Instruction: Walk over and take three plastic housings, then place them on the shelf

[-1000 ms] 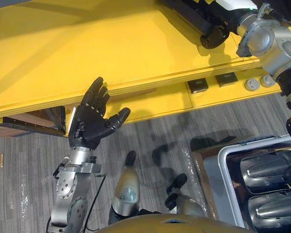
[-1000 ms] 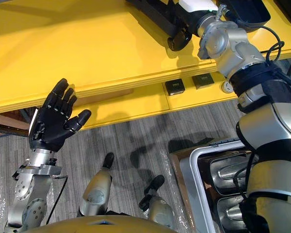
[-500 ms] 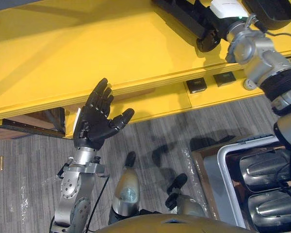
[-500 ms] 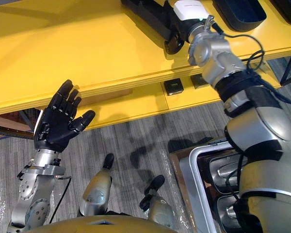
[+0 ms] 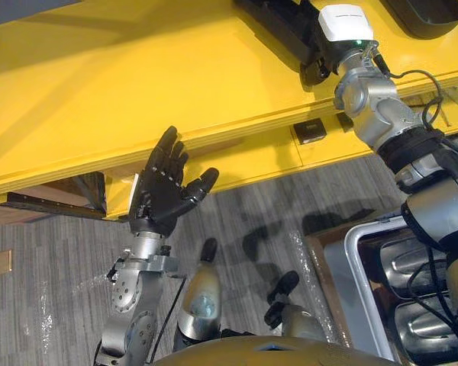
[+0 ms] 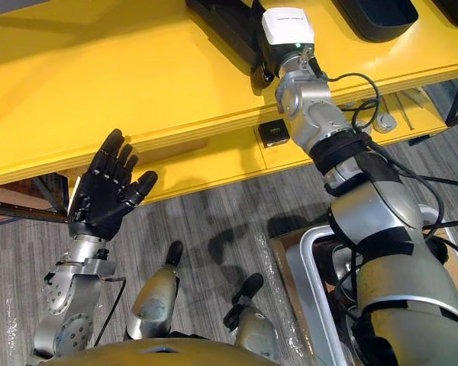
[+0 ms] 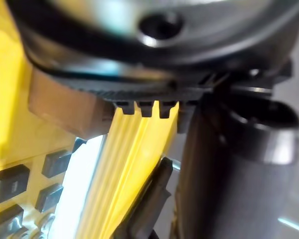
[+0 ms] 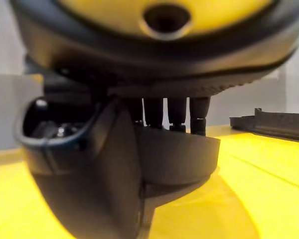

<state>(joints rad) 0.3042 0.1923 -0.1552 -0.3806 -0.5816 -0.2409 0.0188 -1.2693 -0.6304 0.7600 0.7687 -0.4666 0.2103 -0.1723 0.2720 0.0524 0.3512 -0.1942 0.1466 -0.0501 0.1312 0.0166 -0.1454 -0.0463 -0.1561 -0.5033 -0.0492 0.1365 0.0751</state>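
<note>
The right hand has dipped and turned only slightly over the yellow shelf [image 6: 99, 69], taking the long black housing [image 6: 221, 21] along. The right hand [image 8: 139, 74] is curled down over that piece, which seems to sit on the yellow board or just above it, so this looks like the set-down with the release not yet made. The left hand [image 6: 107, 191] has edged closer to the shelf's front lip, fingers spread, holding nothing. A second black housing [image 6: 375, 19] lies on the shelf further right.
</note>
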